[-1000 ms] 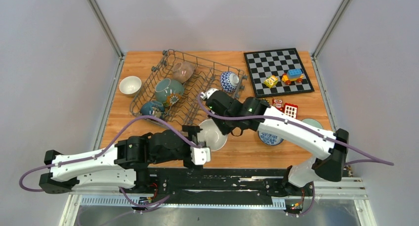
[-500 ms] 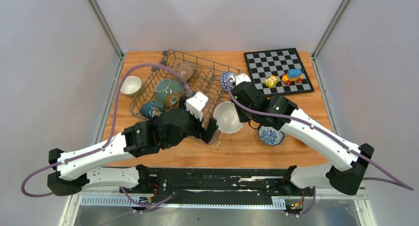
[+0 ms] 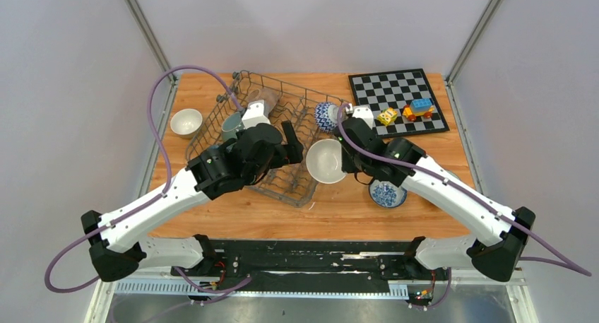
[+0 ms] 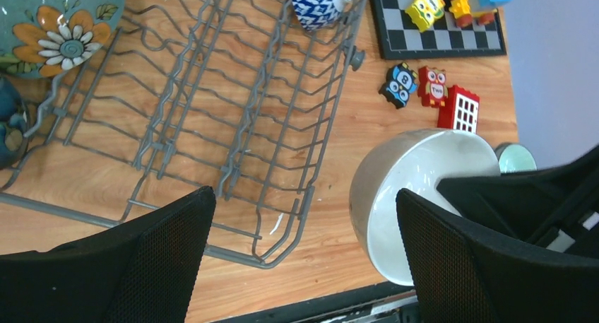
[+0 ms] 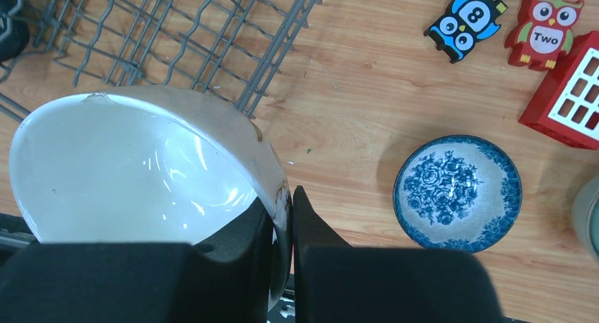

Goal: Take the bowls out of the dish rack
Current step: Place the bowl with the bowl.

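The grey wire dish rack stands at the back left of the table. It holds a teal flower bowl, a pinkish bowl and a blue-patterned bowl at its right end. My left gripper is open and empty above the rack's near right corner. My right gripper is shut on the rim of a white bowl, held tilted just right of the rack. The pinch shows in the right wrist view, with the white bowl to its left.
A small white bowl sits on the table left of the rack. A blue floral dish lies right of the held bowl, a pale green dish beyond it. Owl tiles and a chessboard with toy bricks are at back right.
My left arm has swung from the table's front edge up over the rack. My right gripper has carried the white bowl back and right, beside the rack's right end.
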